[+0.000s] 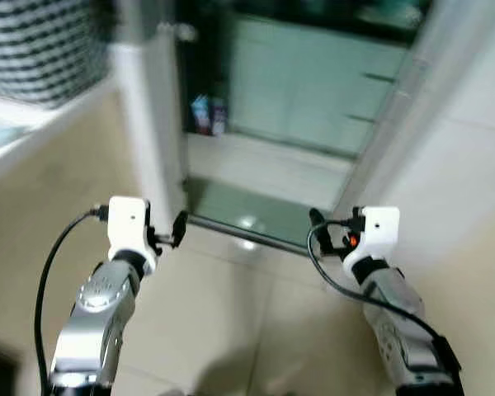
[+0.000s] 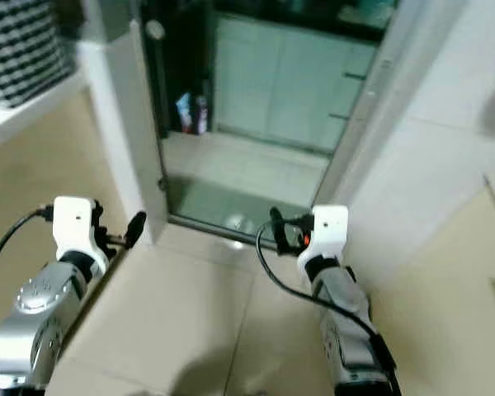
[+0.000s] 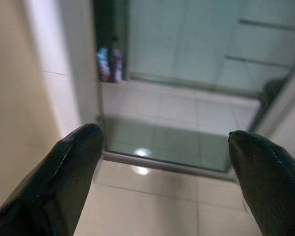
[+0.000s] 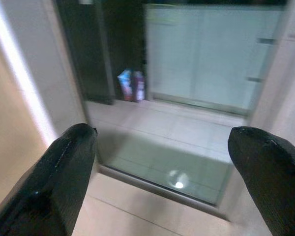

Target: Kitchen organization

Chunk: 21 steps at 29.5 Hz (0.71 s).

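The left hand (image 3: 162,162) is held forward at about waist height over the floor (image 1: 223,330), its two black fingers (image 3: 64,182) spread wide and gripping nothing. The right hand (image 4: 162,162) is held level with it, also spread wide and empty. Both hands point toward a doorway (image 1: 272,165) straight ahead. In the head views the white wrist housing of each arm is visible, with a black cable looping from each one down along the silver forearm. An orange light shows on the right wrist housing (image 1: 352,240).

The floor under the hands is beige tile. A metal sill (image 1: 247,233) crosses the doorway just ahead of the fingertips. Beyond the sill the floor is paler tile, and a bright spot of light is reflected on it just past the sill. A white door frame (image 1: 148,124) stands on the left of the opening, and a white wall (image 1: 470,148) stands on the right.

Two bottles (image 3: 109,65) stand side by side on the floor inside the room, at the far left corner against a dark wall. One is blue and white, the other is darker; labels cannot be read. A run of pale green cabinets (image 1: 313,82) with horizontal bar handles fills the back of the room.

At the far left, a white counter (image 2: 25,107) carries a black-and-white checked object (image 2: 21,45). The pictures are slightly blurred.
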Tool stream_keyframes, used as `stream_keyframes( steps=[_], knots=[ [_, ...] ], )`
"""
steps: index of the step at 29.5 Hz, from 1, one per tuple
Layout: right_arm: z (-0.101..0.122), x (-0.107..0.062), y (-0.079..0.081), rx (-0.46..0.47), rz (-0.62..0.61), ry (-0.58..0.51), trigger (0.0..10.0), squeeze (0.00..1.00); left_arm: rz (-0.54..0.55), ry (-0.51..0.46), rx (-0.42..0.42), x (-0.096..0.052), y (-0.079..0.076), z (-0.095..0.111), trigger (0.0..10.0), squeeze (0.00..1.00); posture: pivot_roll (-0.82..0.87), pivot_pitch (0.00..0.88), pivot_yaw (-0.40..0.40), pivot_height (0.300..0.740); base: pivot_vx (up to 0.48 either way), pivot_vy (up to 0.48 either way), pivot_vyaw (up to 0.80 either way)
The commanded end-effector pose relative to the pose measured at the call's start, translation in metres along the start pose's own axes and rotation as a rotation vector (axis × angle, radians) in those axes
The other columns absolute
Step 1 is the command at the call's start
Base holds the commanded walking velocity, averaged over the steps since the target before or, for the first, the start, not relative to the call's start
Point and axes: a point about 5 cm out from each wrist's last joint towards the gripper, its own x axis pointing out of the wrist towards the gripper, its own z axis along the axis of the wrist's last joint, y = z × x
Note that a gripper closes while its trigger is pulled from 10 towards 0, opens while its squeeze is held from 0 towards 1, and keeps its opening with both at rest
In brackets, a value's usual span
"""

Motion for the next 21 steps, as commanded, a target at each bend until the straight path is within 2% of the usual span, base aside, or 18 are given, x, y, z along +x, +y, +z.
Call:
stream_keyframes(
  steps=[1, 4, 9, 11, 13, 17, 19, 21],
  knots=[
    [-0.001, -0.002, -0.005, -0.018, -0.017, 0.006, 10.0, 0.0, -0.015, -0.011, 0.025, -0.002, -0.005, 0.002, 10.0, 0.0, -0.04, 0.0, -0.05, 0.74, 0.0, 0.0, 0.0],
    [-0.006, -0.003, -0.002, -0.017, -0.018, 0.023, 10.0, 0.0, -0.016, -0.011, 0.048, -0.003, -0.006, 0.002, 10.0, 0.0, -0.03, 0.0, -0.055, 0.74, 0.0, 0.0, 0.0],
    [-0.016, -0.009, -0.001, -0.004, -0.034, 0.051, 10.0, 0.0, -0.037, -0.023, 0.089, -0.004, -0.008, 0.008, 10.0, 0.0, -0.02, 0.0, -0.028, 0.74, 0.0, 0.0, -0.64],
    [-0.015, -0.011, -0.002, 0.003, -0.049, 0.045, 10.0, 0.0, -0.03, -0.023, 0.075, -0.005, -0.005, 0.009, 10.0, 0.0, -0.02, 0.0, -0.024, 0.74, 0.0, 0.0, 0.0],
    [-0.015, -0.01, -0.002, -0.01, -0.047, 0.044, 10.0, 0.0, -0.026, 0.004, 0.058, -0.004, -0.004, 0.002, 10.0, 0.0, -0.03, 0.0, -0.026, 0.74, 0.0, 0.0, -0.8],
    [-0.018, -0.011, -0.005, -0.034, -0.038, 0.057, 10.0, 0.0, 0.005, -0.004, 0.084, -0.008, -0.009, -0.006, 10.0, 0.0, -0.02, 0.0, -0.053, 0.74, 0.0, 0.0, -0.8],
    [-0.018, -0.008, 0.0, -0.035, -0.023, 0.061, 10.0, 0.0, 0.006, -0.001, 0.069, -0.009, -0.009, -0.007, 10.0, 0.0, -0.01, 0.0, -0.06, 0.74, 0.0, 0.0, -0.8],
    [-0.018, -0.008, 0.002, -0.036, -0.014, 0.061, 10.0, 0.0, 0.004, -0.014, 0.06, -0.01, -0.009, -0.006, 10.0, 0.0, -0.01, 0.0, -0.06, 0.74, 0.0, 0.225, 0.0]
  ],
)
